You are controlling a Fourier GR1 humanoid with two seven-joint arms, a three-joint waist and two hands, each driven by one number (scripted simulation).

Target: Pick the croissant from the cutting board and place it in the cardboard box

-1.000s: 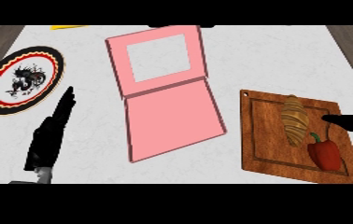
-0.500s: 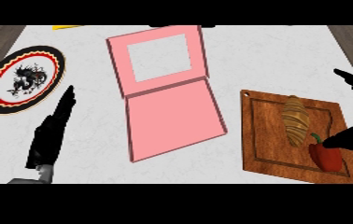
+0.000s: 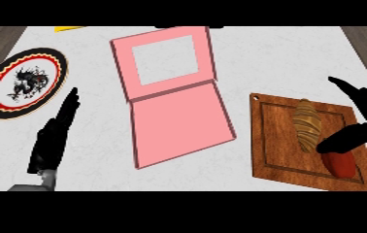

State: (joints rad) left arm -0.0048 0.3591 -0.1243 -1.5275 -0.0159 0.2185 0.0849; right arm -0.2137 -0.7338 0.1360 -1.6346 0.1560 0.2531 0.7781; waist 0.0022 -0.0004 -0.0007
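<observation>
A brown croissant (image 3: 307,124) lies lengthwise on the wooden cutting board (image 3: 276,144) at the right. My right hand (image 3: 347,139) comes in from the right edge and is open. Its thumb lies just below and right of the croissant, over the top of a red vegetable (image 3: 340,163); one finger (image 3: 348,88) shows above the board's far corner. The pink box (image 3: 180,123) lies open in the middle, its windowed lid (image 3: 165,58) folded back. My left hand (image 3: 53,139) rests open at the lower left, fingers straight and pointing up.
A round plate (image 3: 28,83) with a dark dragon pattern and red-and-black rim sits at the far left. A yellow object (image 3: 69,28) peeks in at the top edge. Bare white counter lies between the box and the cutting board.
My right hand has come farther in from the right edge, its thumb now beside the croissant and a finger showing above the board. The left hand, box and croissant have not moved.
</observation>
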